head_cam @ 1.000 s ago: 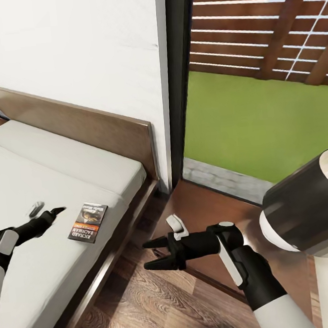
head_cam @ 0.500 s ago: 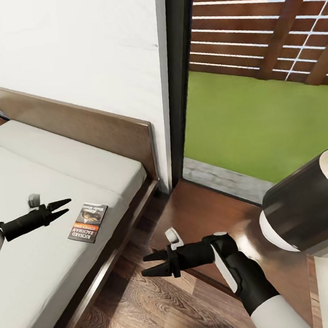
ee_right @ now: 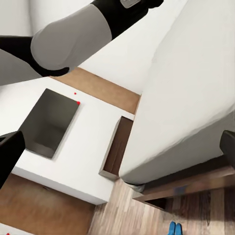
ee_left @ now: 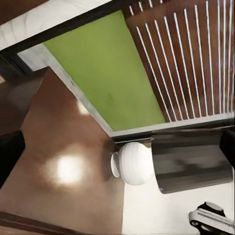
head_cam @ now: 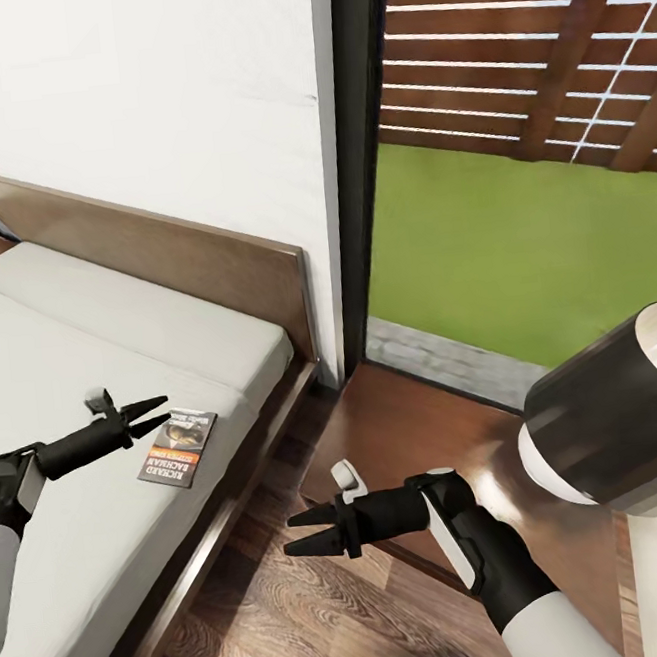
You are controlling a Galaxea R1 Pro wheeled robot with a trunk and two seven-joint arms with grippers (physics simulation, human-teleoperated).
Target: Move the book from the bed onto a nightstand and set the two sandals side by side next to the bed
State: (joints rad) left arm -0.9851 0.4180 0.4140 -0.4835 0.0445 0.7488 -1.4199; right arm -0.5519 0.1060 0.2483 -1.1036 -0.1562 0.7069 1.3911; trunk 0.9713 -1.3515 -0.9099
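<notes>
The book [head_cam: 177, 446] lies on the bed [head_cam: 88, 332], nightstand [head_cam: 419, 430] to its right.

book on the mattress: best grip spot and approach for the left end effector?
The book lies flat on the mattress near the bed's edge, so there's no upright face to pinch. The open left end effector hovers at its far corner. Probably best: come down from above, fingers straddling the short top edge, or nudge it past the mattress edge and pinch the overhang.

Bright, even render; glare patch on nightstand [ee_left: 68, 169]; soft blur.
</notes>
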